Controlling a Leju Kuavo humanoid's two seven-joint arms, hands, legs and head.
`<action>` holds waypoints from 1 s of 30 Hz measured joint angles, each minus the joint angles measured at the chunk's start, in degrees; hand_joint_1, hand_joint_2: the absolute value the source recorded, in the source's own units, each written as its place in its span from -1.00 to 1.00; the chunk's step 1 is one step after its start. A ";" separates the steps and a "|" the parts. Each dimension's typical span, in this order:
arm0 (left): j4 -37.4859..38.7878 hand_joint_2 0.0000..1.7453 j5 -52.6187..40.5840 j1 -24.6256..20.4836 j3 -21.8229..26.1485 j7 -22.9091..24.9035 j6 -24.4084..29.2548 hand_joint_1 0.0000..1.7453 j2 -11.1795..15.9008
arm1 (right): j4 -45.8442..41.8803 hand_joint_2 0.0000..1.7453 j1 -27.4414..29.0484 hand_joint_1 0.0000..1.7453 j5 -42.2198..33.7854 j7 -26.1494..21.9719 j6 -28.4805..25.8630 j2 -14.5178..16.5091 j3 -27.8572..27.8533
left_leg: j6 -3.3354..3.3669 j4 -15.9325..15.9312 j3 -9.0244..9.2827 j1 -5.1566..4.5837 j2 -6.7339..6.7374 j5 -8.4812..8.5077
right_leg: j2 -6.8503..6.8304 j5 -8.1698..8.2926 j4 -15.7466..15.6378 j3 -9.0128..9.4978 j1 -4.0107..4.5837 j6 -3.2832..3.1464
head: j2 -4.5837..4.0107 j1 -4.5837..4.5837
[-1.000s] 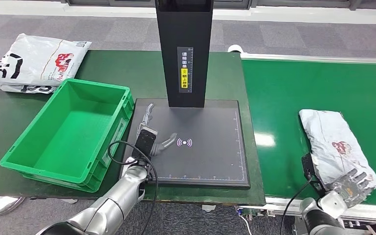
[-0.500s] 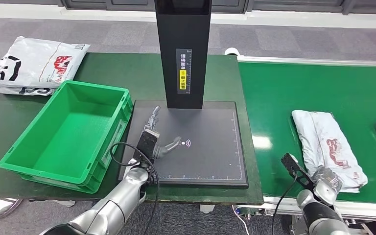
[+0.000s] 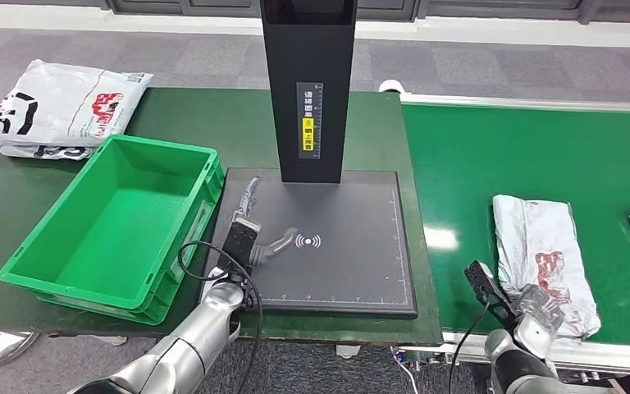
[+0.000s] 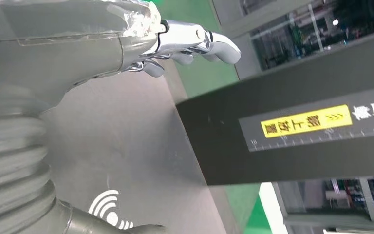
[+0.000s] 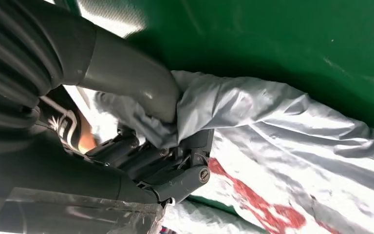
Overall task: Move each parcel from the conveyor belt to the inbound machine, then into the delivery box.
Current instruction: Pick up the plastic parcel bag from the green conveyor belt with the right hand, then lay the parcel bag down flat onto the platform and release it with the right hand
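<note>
Right robot hand [image 3: 539, 305]: at 5 o'clock in the head view, thumb and fingers closed on the near edge of the grey parcel [image 3: 541, 254].
Grey parcel: lies on the green conveyor belt [image 3: 492, 164], at its near edge.
Left robot hand [image 3: 250, 226]: fingers spread, holding nothing, over the dark scanner pad [image 3: 353, 263] at 7 o'clock from the black column [image 3: 308, 82].
Green delivery box [image 3: 115, 226]: on the desk [image 3: 238, 123], touching the pad at 9 o'clock.
White parcel [image 3: 57, 107]: at 11 o'clock.
</note>
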 joint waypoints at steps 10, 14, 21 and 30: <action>-1.79 1.00 -1.17 1.02 3.33 0.55 2.56 -1.00 1.85 | -10.94 1.00 1.26 1.00 -13.59 -22.85 -17.07 6.54 0.66 | -0.06 -0.02 -0.32 -0.01 -0.02 0.03 | 0.00 -0.05 0.10 -0.38 -0.02 -0.05 | 0.00 -0.01; -3.12 1.00 -3.25 1.07 5.57 0.90 3.07 -1.00 2.57 | -26.16 1.00 5.52 1.00 -20.11 -22.41 -17.04 9.59 7.58 | -0.07 -0.03 -0.35 -0.01 -0.14 0.03 | -0.13 -0.14 0.13 -0.40 -0.01 -0.12 | 0.00 -0.01; -4.61 1.00 -4.49 1.13 7.49 0.85 3.68 -1.00 3.03 | -38.95 1.00 9.55 1.00 -22.80 -23.05 -17.65 10.46 17.06 | -0.07 -0.03 -0.43 -0.04 -0.26 0.02 | -0.23 -0.19 0.14 -0.42 -0.05 -0.12 | 0.00 0.00; -7.36 1.00 -6.53 1.24 8.44 1.38 3.11 -1.00 3.76 | -46.00 1.00 11.81 1.00 -22.08 -21.78 -2.17 12.93 34.52 | -0.13 -0.04 -0.46 0.00 -0.25 0.03 | -0.23 -0.24 0.21 -0.53 0.00 -0.21 | 0.00 -0.02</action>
